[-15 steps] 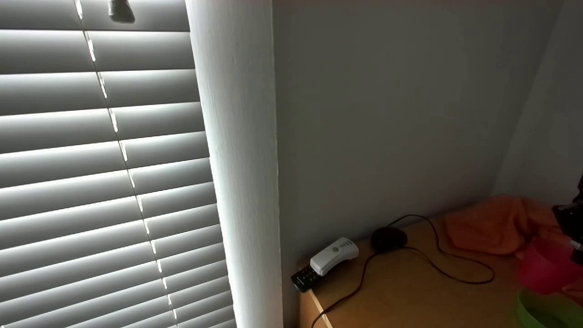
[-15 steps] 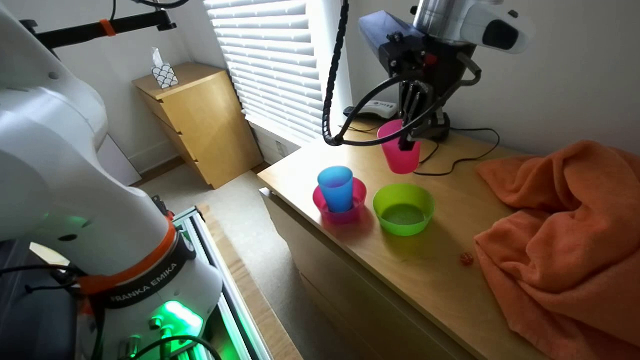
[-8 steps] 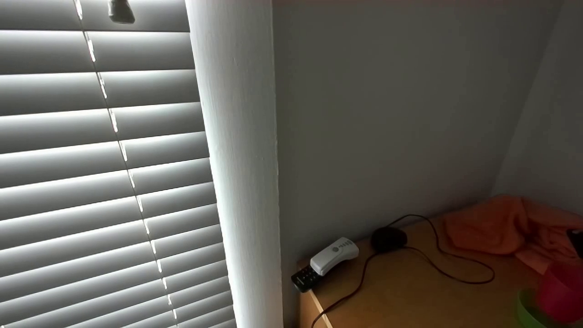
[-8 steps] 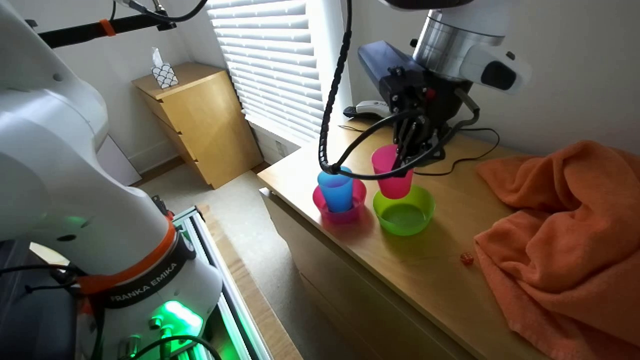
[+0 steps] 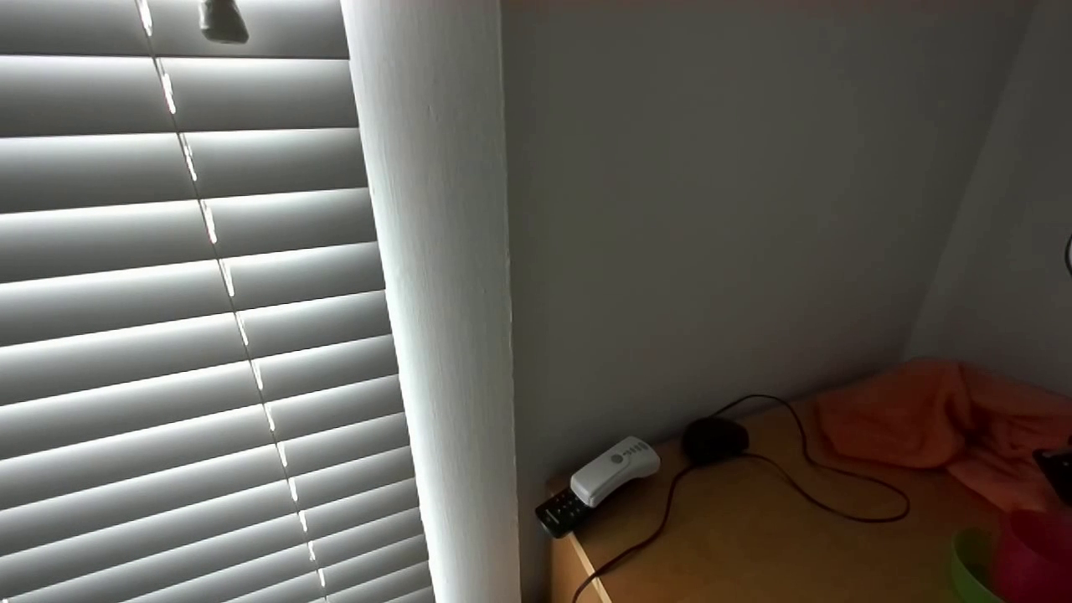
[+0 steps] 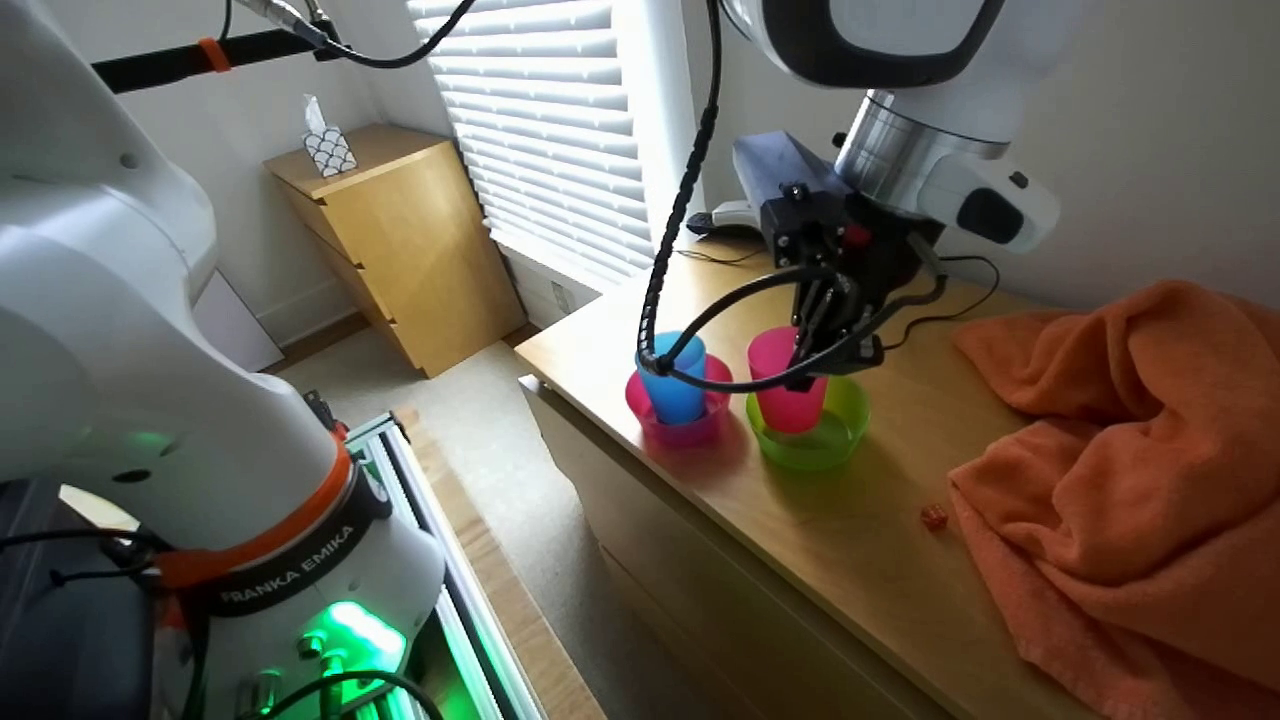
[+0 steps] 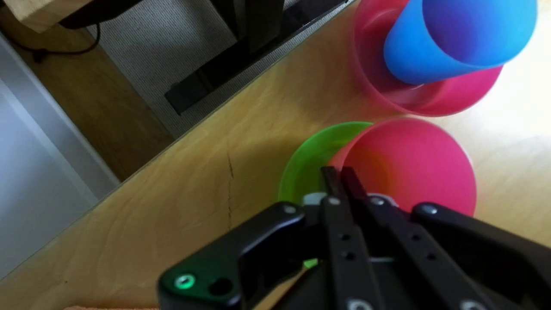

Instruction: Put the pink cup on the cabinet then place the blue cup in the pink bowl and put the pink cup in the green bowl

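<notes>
Pink cup (image 7: 422,163), blue cup (image 7: 452,38), pink bowl (image 7: 460,92), lime-green bowl (image 7: 301,172). Gripper (image 7: 339,172) black. Cabinet (image 7: 181,215) pale tan, wood grain. Cloth (image 6: 1150,470) orange. Tissue box (image 6: 328,152) white, dark scallop pattern. Arm (image 6: 150,350) white, orange band (image 6: 285,530).

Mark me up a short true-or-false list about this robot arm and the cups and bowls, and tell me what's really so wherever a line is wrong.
1. The blue cup is inside the pink bowl. True.
2. The gripper is holding the pink cup by its wall. True.
3. The pink cup is upside down. False: its opening is at the top.
4. The crumpled cloth is orange. True.
5. The pink bowl is stacked inside another bowl. False: it stands beside the green bowl.
6. The cloth covers the blue cup. False: the cloth lies apart from it.
</notes>
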Controlling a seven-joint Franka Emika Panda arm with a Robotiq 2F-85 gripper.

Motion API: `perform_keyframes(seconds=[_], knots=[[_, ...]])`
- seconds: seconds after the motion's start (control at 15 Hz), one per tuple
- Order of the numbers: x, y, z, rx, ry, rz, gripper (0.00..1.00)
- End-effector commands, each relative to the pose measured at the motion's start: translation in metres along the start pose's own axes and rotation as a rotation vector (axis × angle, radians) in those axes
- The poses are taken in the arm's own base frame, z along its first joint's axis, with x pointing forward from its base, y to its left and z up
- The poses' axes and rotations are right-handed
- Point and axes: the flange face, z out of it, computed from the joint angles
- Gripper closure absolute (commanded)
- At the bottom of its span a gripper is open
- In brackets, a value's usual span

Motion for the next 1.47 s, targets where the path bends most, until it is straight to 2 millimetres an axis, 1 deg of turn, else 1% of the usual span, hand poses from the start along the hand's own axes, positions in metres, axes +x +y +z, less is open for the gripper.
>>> perform_keyframes(seconds=[0.0, 0.4, 0.53, 0.67, 0.8, 0.93, 1.07, 1.13, 1.2, 1.4], knots=[[0.008, 0.004, 0.008, 0.006, -0.021, 0.068, 0.99], [0.016, 0.011, 0.015, 0.022, -0.053, 0.172, 0.99], [0.018, 0.012, 0.017, 0.028, -0.057, 0.206, 0.70], [0.018, 0.011, 0.015, 0.057, -0.053, 0.204, 0.56], [0.014, 0.010, 0.008, 0.072, -0.032, 0.193, 0.42], [0.007, 0.006, -0.004, 0.091, 0.009, 0.142, 0.26], [-0.001, 0.001, -0.016, 0.089, 0.054, 0.048, 0.12], [-0.004, -0.003, -0.023, 0.087, 0.074, 0.002, 0.04], [-0.009, -0.008, -0.030, 0.079, 0.095, -0.061, 0.01], [-0.023, -0.024, -0.050, 0.046, 0.127, -0.219, 0.00]])
